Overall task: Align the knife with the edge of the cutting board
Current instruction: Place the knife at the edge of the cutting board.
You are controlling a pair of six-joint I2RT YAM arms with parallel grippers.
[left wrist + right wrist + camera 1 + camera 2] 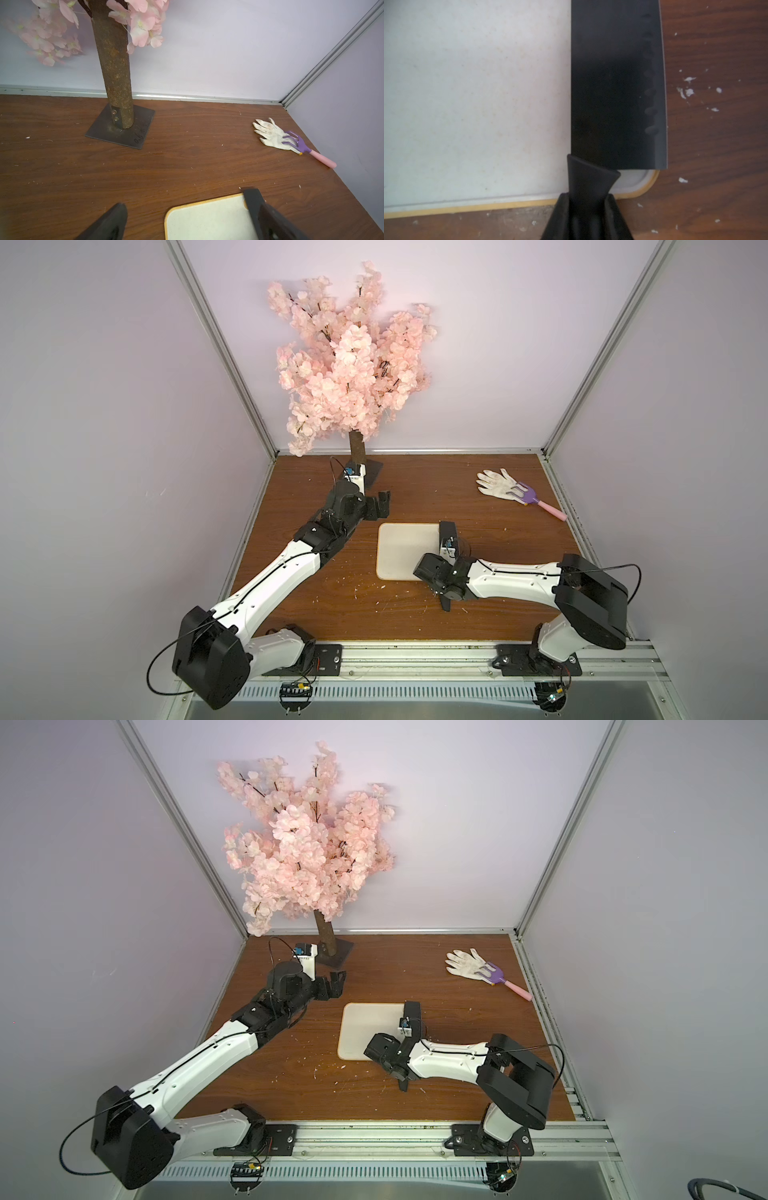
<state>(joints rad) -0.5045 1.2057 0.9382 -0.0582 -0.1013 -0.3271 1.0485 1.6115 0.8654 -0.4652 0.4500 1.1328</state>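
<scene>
Wood table (399, 614), knife (616, 83) handle in right jaws

In both top views the right arm (511, 578) hides from us the middle of the knife (448, 532) and the corner of the cutting board (403, 549) at 5 o'clock. In the wrist views the blade runs off the picture, the right end effector (588, 200) covers most of the handle, and the left end effector (193, 205) is blurred.

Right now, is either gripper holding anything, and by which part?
The right gripper is shut on the knife, gripping its handle just behind the blade. The left gripper is open, holding nothing.
</scene>
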